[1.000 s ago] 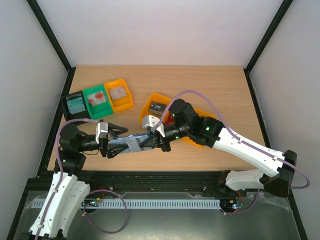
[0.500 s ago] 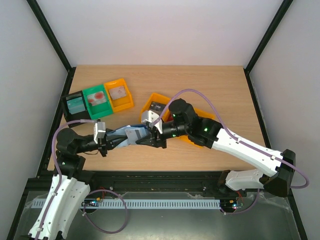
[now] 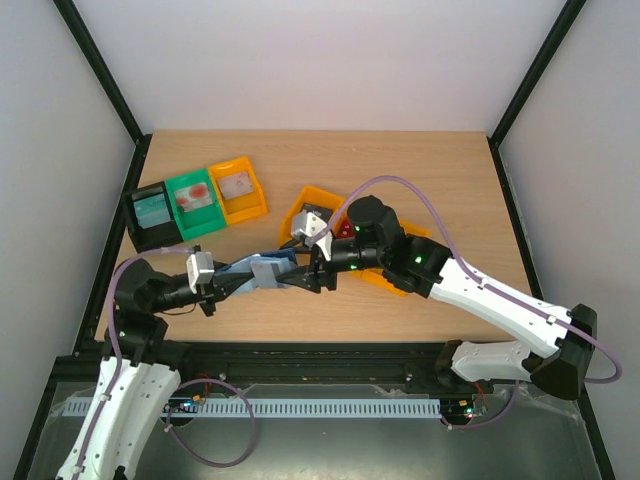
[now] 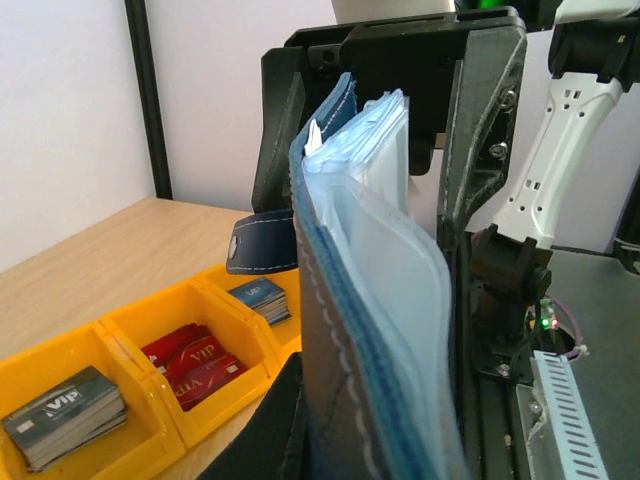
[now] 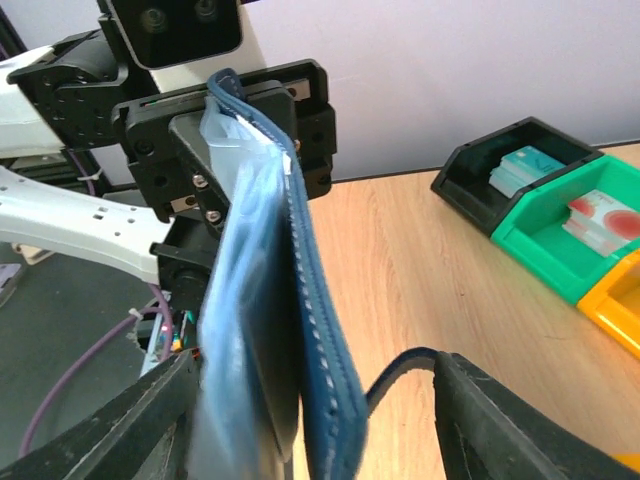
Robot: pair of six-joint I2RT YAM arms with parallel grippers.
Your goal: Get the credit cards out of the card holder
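Observation:
The dark navy card holder (image 3: 262,272) hangs above the table's front, and its pale blue pockets (image 4: 385,250) fan out. My left gripper (image 3: 232,280) is shut on its left end. My right gripper (image 3: 296,274) is open around the other end, with its fingers (image 5: 520,425) on either side and the snap tab's strap (image 5: 400,368) touching one. Something dark shows inside the pockets (image 5: 268,340); I cannot tell if it is a card. Credit cards lie in the orange tray: grey (image 4: 65,415), red (image 4: 195,362) and blue (image 4: 260,298).
The orange three-compartment tray (image 3: 300,205) sits right behind my right wrist. Black (image 3: 150,212), green (image 3: 193,200) and orange (image 3: 238,187) bins stand in a row at the back left, each with cards in it. The table's front edge lies just below the grippers.
My left gripper has shut on the card holder. My right gripper has let go and opened, and its wrist has moved slightly toward the table's back.

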